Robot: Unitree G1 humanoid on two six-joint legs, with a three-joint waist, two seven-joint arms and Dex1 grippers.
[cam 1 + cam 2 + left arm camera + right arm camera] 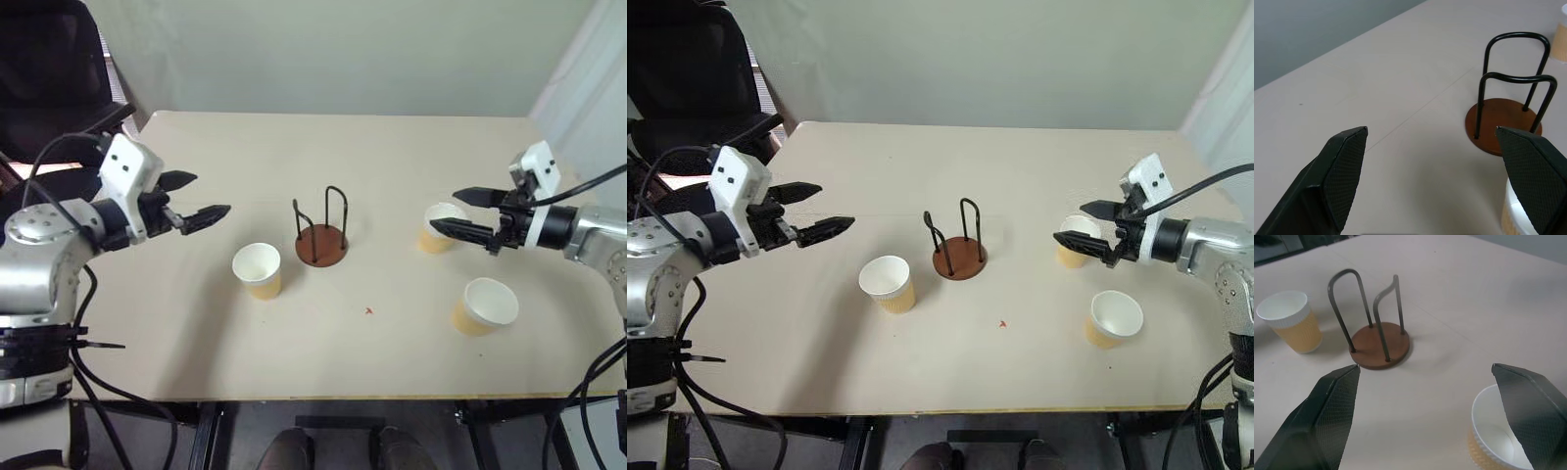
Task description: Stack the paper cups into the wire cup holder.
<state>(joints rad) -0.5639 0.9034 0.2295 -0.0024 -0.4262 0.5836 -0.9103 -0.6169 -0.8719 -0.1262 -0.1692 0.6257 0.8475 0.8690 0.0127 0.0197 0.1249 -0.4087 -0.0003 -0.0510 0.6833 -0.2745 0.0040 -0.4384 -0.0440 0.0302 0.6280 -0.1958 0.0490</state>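
From the head views, the empty reddish-brown disc holder with black wire loops (322, 238) stands mid-worktop (323, 362) among three upright tan paper cups (258, 269), while both wrist views show the left end effector (203, 200) and right end effector (458, 211) spread, holding nothing.

A pale beige table (411, 157) stood against a plain grey-green wall (343, 49); a black chair (49, 69) sat beyond the table's far-left corner.

You have a pale beige surface (196, 343) carrying the wire cup holder (322, 235) near its middle, standing empty. Three upright paper cups rest on it: one (258, 269) just left of the holder, two (440, 227) (486, 305) well right.
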